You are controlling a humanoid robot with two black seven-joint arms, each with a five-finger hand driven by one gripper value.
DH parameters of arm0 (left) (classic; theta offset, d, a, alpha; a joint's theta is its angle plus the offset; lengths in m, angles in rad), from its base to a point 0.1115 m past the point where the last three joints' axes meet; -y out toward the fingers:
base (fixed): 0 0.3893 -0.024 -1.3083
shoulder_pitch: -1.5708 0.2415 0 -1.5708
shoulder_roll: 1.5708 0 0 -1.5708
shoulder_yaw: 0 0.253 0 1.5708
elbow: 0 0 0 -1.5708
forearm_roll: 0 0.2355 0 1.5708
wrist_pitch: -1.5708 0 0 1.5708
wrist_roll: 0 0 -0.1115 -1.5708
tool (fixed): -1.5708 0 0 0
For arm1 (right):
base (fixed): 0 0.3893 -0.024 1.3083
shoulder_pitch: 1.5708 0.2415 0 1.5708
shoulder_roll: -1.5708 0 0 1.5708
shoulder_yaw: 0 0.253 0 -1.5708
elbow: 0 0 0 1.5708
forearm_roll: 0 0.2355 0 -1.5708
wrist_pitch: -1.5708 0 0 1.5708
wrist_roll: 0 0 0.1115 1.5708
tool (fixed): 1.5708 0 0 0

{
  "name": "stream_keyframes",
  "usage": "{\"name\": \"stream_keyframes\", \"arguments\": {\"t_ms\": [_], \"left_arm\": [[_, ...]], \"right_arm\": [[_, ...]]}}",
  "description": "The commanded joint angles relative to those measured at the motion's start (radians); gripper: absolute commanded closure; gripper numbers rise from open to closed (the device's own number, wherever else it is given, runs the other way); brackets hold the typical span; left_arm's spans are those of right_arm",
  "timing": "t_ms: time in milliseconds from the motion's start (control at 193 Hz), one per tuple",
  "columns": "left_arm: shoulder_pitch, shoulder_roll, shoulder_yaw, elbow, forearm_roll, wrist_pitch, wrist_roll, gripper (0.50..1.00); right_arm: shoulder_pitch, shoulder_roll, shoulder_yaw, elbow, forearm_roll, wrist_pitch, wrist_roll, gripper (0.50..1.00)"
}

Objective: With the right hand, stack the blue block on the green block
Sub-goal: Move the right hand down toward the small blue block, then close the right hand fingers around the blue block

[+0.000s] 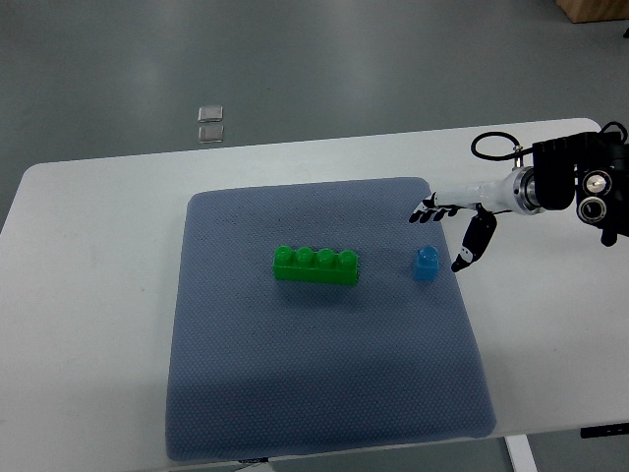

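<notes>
Blue block (pixel 425 264) sat just below your right hand's (pixel 454 221) spread, empty fingers (pixel 427 208); you needed to descend squarely before closing.

No writing, label, brand, number or sign can be read anywhere here: nothing legible on the blocks, the mat, the table or the robot's arm.

A white desk (pixel 88 295) carries a blue-grey mat (pixel 324 393), lying flat mostly to the left of the right hand (pixel 454 228), whose open fingers hover above the mat's far right corner.
</notes>
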Motion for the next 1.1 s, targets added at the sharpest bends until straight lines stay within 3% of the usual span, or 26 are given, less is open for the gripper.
{"name": "stream_keyframes", "arguments": {"t_ms": [0, 374, 1095], "left_arm": [[0.0, 0.0, 0.0, 0.0, 0.0, 0.0, 0.0, 0.5], [0.0, 0.0, 0.0, 0.0, 0.0, 0.0, 0.0, 0.5], [0.0, 0.0, 0.0, 0.0, 0.0, 0.0, 0.0, 0.5]], "right_arm": [[0.0, 0.012, -0.008, -0.013, -0.012, -0.002, 0.0, 0.636], [-0.003, 0.058, -0.043, -0.026, -0.039, -0.022, -0.002, 0.726], [-0.01, 0.097, -0.071, -0.076, -0.061, -0.051, -0.017, 0.748]]}}
